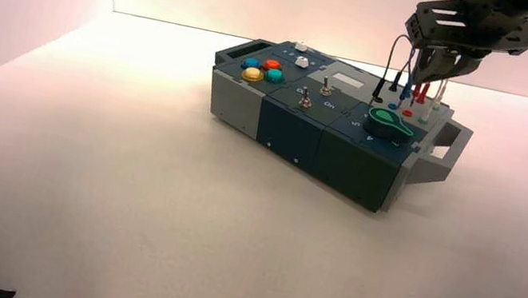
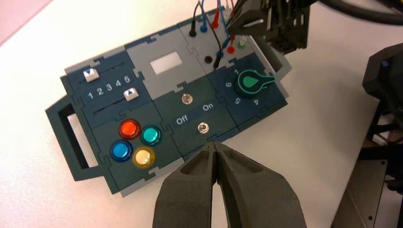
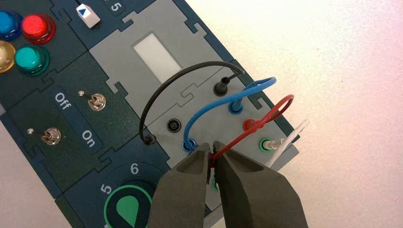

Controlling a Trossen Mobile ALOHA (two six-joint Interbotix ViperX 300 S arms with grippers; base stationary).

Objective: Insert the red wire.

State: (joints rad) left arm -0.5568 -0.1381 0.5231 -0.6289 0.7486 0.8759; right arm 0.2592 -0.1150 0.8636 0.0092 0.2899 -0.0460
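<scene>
The red wire [image 3: 280, 107] loops above the grey socket panel at the box's [image 1: 289, 125] right end. One end sits in the red socket [image 3: 249, 125]. My right gripper [image 3: 212, 151] is shut on the other end, whose red plug is pinched between the fingertips, just above the panel next to the blue socket [image 3: 189, 145]. From above, the right gripper [image 1: 434, 71] hangs over the wires at the box's far right corner. My left gripper [image 2: 216, 146] is shut on nothing and hovers high over the box's front edge, near the toggle switches.
A black wire [image 3: 161, 90], a blue wire [image 3: 214, 102] and a white wire [image 3: 287, 140] are plugged into the same panel. A green knob [image 1: 390, 123], two toggle switches [image 2: 188, 99], coloured buttons [image 2: 135, 142] and two sliders [image 2: 90, 74] fill the remaining panels.
</scene>
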